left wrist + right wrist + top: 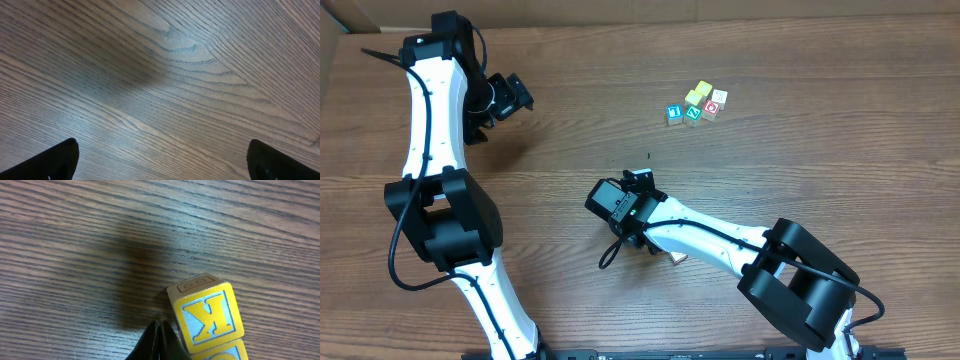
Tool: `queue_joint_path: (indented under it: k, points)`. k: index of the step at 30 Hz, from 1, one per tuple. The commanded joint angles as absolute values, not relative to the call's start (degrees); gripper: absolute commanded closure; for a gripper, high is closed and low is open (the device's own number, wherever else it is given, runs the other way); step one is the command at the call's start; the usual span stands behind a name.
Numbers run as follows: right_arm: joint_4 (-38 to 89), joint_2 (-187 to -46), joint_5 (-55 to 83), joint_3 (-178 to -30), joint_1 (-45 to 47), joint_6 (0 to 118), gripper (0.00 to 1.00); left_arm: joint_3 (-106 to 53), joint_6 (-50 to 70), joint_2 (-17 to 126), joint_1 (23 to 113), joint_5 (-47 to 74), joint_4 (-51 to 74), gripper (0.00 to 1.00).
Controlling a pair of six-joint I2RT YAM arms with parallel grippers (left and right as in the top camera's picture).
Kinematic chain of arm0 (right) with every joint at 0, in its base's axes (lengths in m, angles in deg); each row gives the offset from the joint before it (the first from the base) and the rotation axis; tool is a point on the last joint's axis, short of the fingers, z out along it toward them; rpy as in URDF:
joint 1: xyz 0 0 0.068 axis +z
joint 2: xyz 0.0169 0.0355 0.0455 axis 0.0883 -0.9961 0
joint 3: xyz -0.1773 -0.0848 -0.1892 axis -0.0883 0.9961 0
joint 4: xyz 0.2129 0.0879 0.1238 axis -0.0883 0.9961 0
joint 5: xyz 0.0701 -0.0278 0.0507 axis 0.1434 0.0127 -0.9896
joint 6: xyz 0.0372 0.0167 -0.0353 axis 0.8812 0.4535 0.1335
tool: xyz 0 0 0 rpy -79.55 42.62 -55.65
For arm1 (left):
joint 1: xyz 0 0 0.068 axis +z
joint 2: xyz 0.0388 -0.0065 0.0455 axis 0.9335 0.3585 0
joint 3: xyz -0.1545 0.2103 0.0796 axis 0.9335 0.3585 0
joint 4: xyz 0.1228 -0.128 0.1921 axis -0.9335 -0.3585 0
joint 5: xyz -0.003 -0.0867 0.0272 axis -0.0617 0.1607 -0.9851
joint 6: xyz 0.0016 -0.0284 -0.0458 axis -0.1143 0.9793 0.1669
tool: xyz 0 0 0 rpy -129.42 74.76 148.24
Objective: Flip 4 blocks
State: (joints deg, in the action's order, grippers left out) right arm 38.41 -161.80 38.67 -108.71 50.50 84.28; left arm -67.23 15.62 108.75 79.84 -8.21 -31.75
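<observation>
A yellow block (207, 317) with a yellow K on a blue face lies on the table, a second printed face showing below it. My right gripper (159, 332) is shut with nothing in it, its tip just left of that block's lower corner. In the overhead view this block (675, 258) peeks out from under the right arm. Far back sit another yellow block (699, 93), a green-faced block (692, 113) and a whitish block (719, 97). My left gripper (515, 95) hangs open over bare wood at the far left, its fingertips (60, 160) wide apart.
A blue-faced cube (673, 113) and a red-faced cube (711, 109) sit in the same far cluster. The right arm (720, 240) lies across the table's middle. A cardboard wall (620, 12) runs along the back edge.
</observation>
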Motion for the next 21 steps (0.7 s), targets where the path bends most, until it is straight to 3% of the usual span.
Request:
queue_joint_path:
  k: [1,21]
  points:
    - [38.3,-161.9,38.6,-110.0,50.1,84.8,0.96,-67.0,15.2,108.2,79.4,-8.4,-31.5,0.0]
    - [39.3,-161.9,39.1,-110.0,48.3,84.8,0.96,-67.0,15.2,108.2,79.4,-8.4,-31.5,0.0]
